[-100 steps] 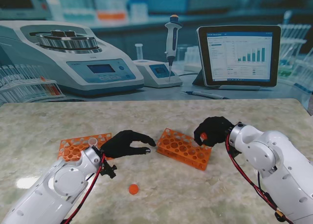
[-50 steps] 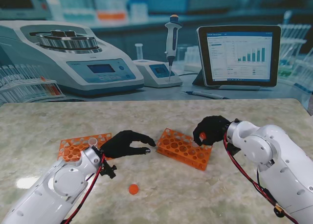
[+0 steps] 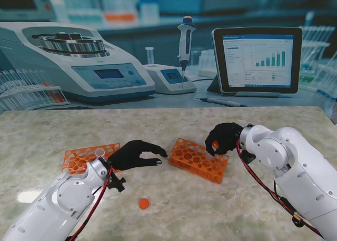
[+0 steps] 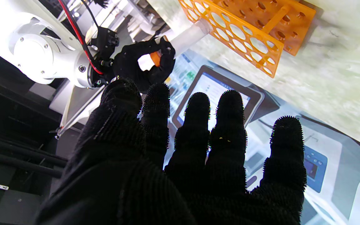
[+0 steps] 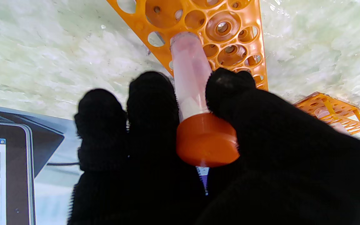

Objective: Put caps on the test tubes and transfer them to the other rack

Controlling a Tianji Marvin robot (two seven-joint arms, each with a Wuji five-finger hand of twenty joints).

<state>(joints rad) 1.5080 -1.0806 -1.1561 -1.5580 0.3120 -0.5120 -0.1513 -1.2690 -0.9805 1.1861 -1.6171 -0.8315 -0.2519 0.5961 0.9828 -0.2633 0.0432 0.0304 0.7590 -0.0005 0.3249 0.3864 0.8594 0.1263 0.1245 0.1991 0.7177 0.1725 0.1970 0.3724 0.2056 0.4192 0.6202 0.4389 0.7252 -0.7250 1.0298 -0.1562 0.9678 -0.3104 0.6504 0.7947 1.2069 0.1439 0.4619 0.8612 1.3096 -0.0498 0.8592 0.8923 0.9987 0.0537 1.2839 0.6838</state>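
Right robot hand (image 3: 225, 138): black-gloved, fingers clenched around a clear plastic test tube with an orange screw cap (image 5: 193, 103); grasp seen in the right wrist view, thumb on one side of the tube, fingers (image 5: 153, 93) on the other.
Capped tube: held tilted, its round lower end at a hole of the orange plastic rack near the tabletop's centre (image 3: 198, 159); how deep it sits in the hole cannot be told.
Centre rack: rests skewed on the pale green marbled tabletop (image 3: 174, 220), its perforated top plate facing the stand camera; the right robot hand is over its right end.
Left robot hand (image 3: 136, 154): black-gloved, released, fingers spread and holding nothing; it lies between the two racks, fingertips pointing toward the centre rack.
Second orange rack (image 3: 84, 157): toward the tabletop's left edge, partly hidden by the left arm; one clear uncapped test tube (image 3: 99, 153) stands in it.
Loose orange round cap (image 3: 143, 203): flat on the tabletop, nearer to me than both racks, toward the near edge.
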